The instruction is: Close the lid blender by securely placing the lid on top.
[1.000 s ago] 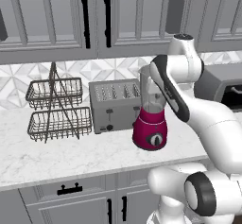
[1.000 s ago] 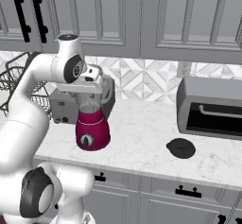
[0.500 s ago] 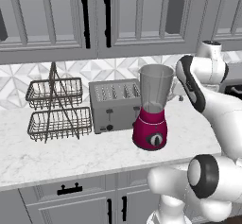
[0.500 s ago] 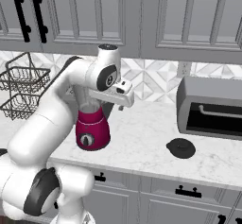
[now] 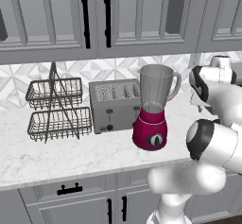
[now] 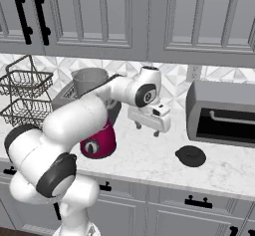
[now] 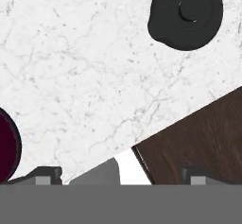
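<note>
One white marble tabletop runs under grey cabinets. The gripper hangs above it, jaws open and empty, between the blender and the lid, which lies flat.

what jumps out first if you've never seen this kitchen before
The magenta-based blender stands open-topped on the marble counter, right beside a silver toaster. Its black lid lies flat on the counter in front of the dark oven. The white arm's gripper hangs between blender and lid, jaws open and empty.
</note>
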{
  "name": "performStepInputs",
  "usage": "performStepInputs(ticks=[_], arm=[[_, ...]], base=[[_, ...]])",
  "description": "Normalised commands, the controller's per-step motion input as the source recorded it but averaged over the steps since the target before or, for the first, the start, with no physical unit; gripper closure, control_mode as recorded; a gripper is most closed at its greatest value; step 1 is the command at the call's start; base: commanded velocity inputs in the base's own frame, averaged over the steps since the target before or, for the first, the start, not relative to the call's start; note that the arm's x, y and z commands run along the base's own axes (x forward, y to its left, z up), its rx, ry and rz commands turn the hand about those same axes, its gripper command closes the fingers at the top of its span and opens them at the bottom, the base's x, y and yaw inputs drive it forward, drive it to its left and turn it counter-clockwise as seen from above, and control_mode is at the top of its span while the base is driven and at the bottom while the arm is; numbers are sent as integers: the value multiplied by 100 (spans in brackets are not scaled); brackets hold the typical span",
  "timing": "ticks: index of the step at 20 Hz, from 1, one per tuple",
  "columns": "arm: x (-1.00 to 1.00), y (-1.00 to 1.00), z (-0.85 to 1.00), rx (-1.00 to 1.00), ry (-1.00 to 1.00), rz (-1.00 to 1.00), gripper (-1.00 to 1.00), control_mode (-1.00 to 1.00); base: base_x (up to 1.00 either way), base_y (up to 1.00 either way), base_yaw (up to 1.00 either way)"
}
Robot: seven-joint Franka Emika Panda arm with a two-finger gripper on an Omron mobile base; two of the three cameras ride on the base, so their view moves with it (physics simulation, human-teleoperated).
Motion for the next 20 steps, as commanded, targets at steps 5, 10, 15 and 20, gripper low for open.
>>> performStepInputs(ticks=[5,10,15,20], arm=[[5,-100,-44,0,17,-25,-100,-100],[19,-100,-39,10,5,-11,-100,-100],[23,-65,-33,9,0,0,-100,-100],[37,-7,-30,0,-1,6,-100,-100]], base=[[0,0,0],[0,0,0],[0,0,0],[0,0,0]])
